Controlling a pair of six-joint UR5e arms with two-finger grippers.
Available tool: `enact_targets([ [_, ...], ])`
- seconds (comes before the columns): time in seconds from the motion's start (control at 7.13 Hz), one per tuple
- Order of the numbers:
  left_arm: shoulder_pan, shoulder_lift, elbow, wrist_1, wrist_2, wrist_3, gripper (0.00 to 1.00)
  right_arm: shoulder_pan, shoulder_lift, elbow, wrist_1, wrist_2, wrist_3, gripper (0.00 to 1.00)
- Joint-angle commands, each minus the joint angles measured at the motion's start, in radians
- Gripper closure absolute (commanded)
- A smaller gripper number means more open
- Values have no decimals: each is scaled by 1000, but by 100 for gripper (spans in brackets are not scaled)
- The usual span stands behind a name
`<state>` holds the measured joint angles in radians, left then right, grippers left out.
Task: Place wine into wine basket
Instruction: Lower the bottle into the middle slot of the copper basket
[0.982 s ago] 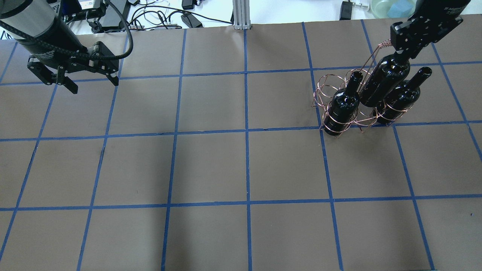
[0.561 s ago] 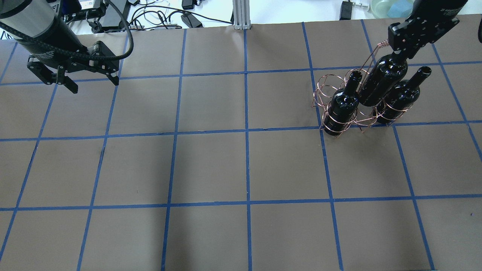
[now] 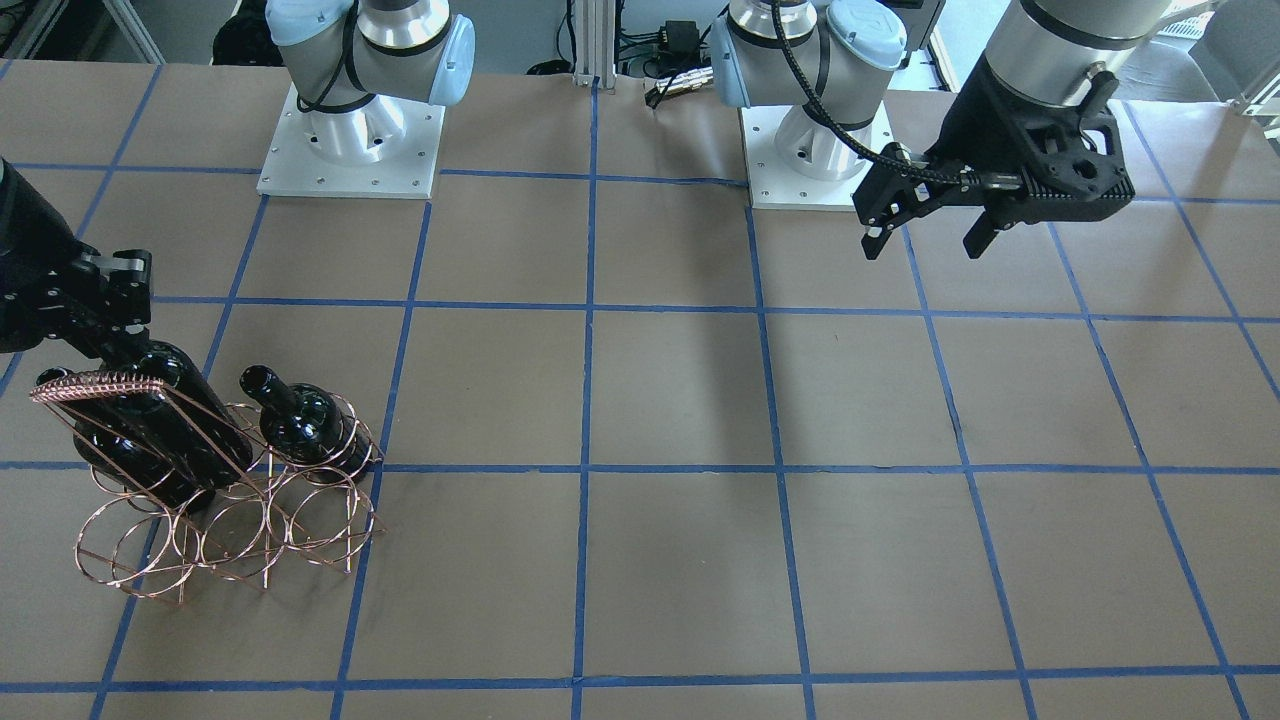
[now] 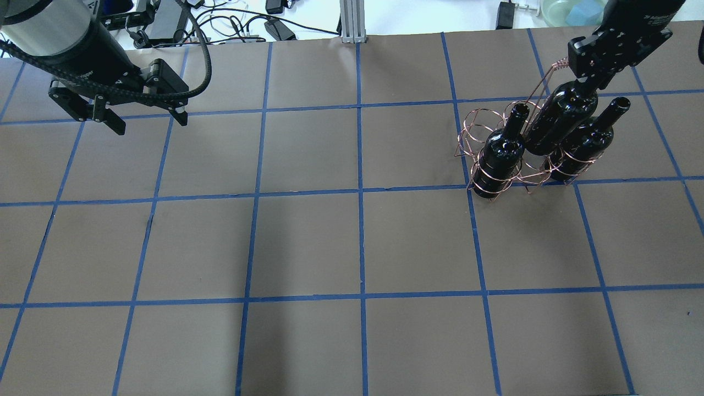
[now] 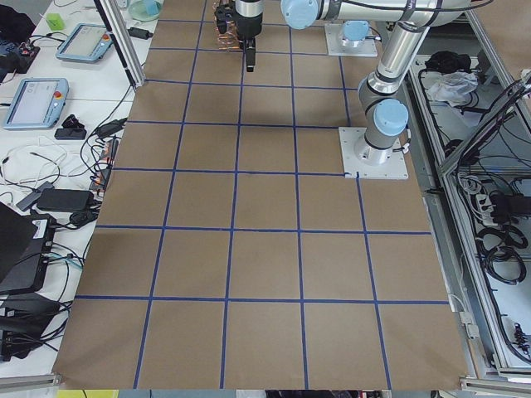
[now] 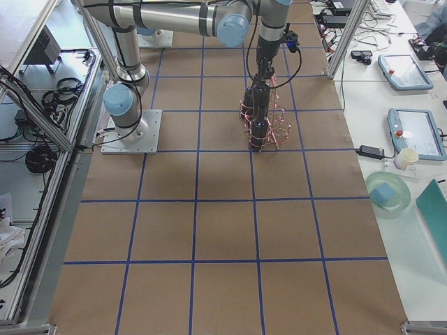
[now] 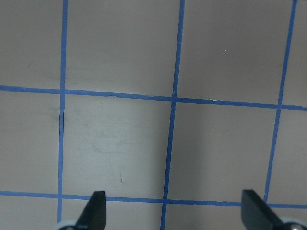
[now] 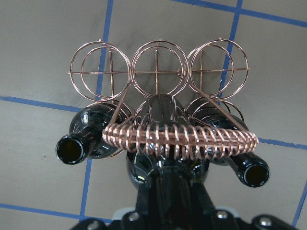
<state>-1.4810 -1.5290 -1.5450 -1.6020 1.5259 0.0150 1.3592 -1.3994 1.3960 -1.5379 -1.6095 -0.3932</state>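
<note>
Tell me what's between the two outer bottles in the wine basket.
The wine gripped by the right hand, in the middle ring of the wine basket; the right wrist view shows it.

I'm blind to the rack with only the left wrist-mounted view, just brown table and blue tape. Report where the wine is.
Observer: The right hand grips a glossy black glass wine bottle by its neck at the rose-gold wire wine basket.
Operator: Give me the slot.
Observer: Middle ring of the robot-side row, between the left black bottle and the right black bottle; whether it is fully seated, I cannot tell.
Operator: Name the free slots.
Observer: All three rings of the far row are empty.
</note>
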Motion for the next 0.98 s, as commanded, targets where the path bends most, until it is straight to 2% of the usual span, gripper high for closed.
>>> enact_targets([
  [0.0,-27,16,0,1,6,2,0,0,5,1,2,11,-1,100],
  [0.28,-24,16,-1,-4,10,2,0,1,8,1,-7,14,1,100],
  [0.56,-24,18,-1,-4,10,2,0,4,-15,0,68,-1,10,100],
  [0.84,-24,16,-1,-12,10,2,0,5,-13,3,70,-6,2,100],
])
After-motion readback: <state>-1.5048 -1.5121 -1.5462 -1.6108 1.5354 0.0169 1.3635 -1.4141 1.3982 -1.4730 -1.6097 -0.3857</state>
